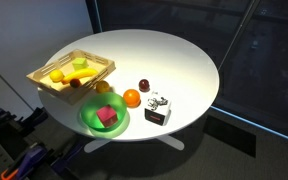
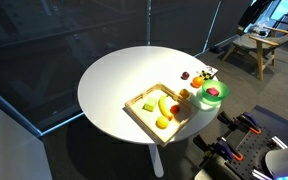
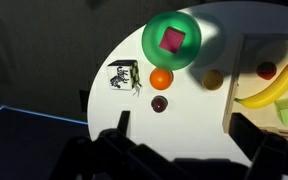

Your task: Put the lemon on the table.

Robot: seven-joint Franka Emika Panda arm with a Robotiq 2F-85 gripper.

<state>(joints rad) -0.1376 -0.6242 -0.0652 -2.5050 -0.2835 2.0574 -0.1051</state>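
Note:
The lemon [image 3: 213, 78], small, dull yellow and round, lies on the white round table [image 3: 189, 105] between the green bowl and the wooden tray's edge. It shows in both exterior views [image 1: 104, 87] [image 2: 184, 94]. My gripper [image 3: 184, 127] is open and empty, high above the table, nearer the camera than the lemon and touching nothing. The gripper shows only in the second of the exterior views. The table also shows in both exterior views [image 1: 174, 55] [image 2: 124, 80].
A wooden tray [image 1: 44, 70] holds a banana [image 3: 269, 88], a bigger yellow round fruit [image 1: 59, 77], a green piece and a red fruit. A green bowl [image 3: 152, 40] holds a pink cube. An orange ball [image 3: 161, 78], a dark red fruit [image 3: 159, 103] and a black-and-white box [image 3: 123, 77] stand nearby.

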